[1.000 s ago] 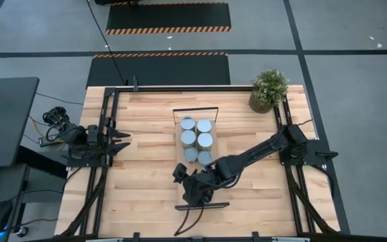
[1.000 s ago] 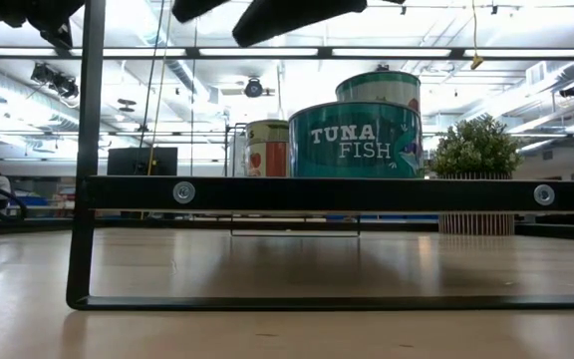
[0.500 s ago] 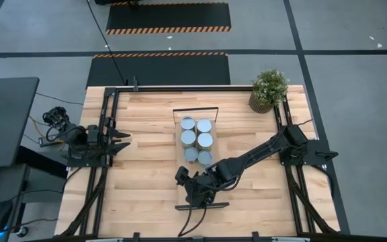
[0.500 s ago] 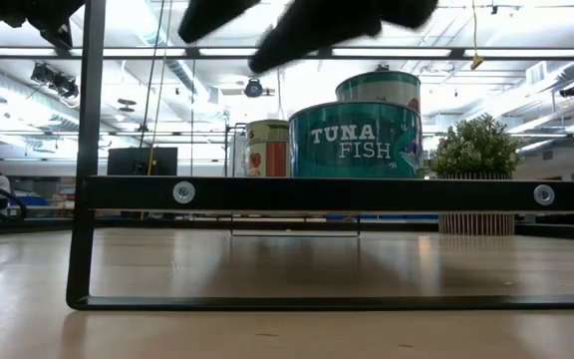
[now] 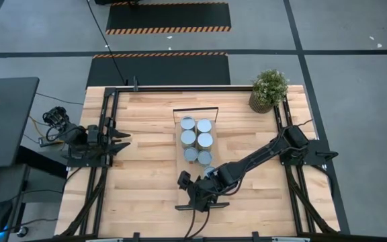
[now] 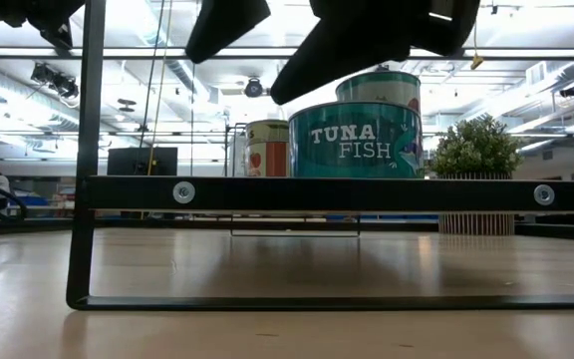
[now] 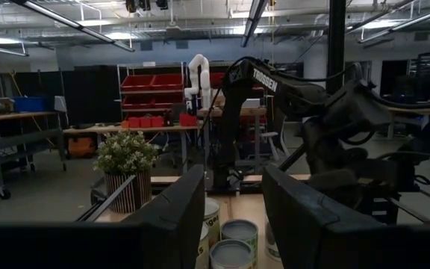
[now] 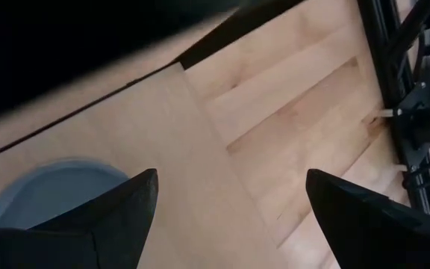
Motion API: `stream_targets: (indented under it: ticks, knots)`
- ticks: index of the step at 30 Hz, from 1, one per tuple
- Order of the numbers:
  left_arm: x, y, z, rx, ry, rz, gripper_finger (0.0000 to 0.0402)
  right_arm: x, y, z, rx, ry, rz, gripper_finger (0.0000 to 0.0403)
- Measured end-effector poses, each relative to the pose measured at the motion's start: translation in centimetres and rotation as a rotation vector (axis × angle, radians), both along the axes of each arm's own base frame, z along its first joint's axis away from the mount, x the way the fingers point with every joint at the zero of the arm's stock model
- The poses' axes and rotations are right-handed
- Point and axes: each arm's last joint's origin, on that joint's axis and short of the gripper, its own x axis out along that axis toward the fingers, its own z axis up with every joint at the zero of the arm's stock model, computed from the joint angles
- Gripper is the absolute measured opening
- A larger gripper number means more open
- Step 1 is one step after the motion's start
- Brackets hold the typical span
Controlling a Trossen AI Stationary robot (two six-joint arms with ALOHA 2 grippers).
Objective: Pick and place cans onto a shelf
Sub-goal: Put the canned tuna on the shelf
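Observation:
Several silvery cans with pale blue-grey tops [image 5: 197,140] stand upright in two rows on the light wood shelf [image 5: 180,149], which has black frame ends. In the low view the nearest can [image 6: 357,140] has a teal label. My right gripper [image 5: 192,191] is open and empty over the shelf's near end. Its fingers show at the top of the low view [image 6: 267,30]. In the right wrist view [image 8: 230,179] one can top [image 8: 51,190] lies just past one finger. My left gripper [image 5: 123,140] waits partly shut at the table's left side.
A potted plant [image 5: 269,89] stands at the table's far right corner. The shelf's black frame bar [image 6: 337,192] crosses the low view. Bare tabletop [image 5: 140,181] lies left and right of the shelf.
My right gripper has gone toward the table's near edge along the shelf, away from the cans, and has come down: its fingers show lower in the low view. The cans have stayed in place.

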Motion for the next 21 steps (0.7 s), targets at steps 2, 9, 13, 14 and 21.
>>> stream_targets:
  ticks: [2, 9, 13, 14, 21]
  knots:
    - [0.00, 0.00, 0.00, -0.001, 0.000, 0.000, 0.0142, -0.05, -0.03, -0.04, 0.002, 0.007, -0.007, 0.0349]
    - [0.00, 0.00, 0.01, -0.001, 0.000, 0.000, 0.0142, -0.33, 0.12, -0.17, -0.006, 0.029, -0.005, 0.0348]
    - [0.00, 0.00, 0.01, 0.000, 0.000, 0.000, 0.0142, -0.35, 0.04, -0.16, -0.012, 0.031, -0.011, 0.0348]
    - [0.00, 0.00, 0.01, 0.000, 0.000, 0.000, 0.0142, -0.41, 0.03, -0.18, -0.014, 0.037, -0.012, 0.0348]
    - [0.00, 0.00, 0.01, 0.000, 0.000, 0.000, 0.0142, -0.70, -0.09, -0.28, -0.009, 0.070, -0.037, 0.0348]
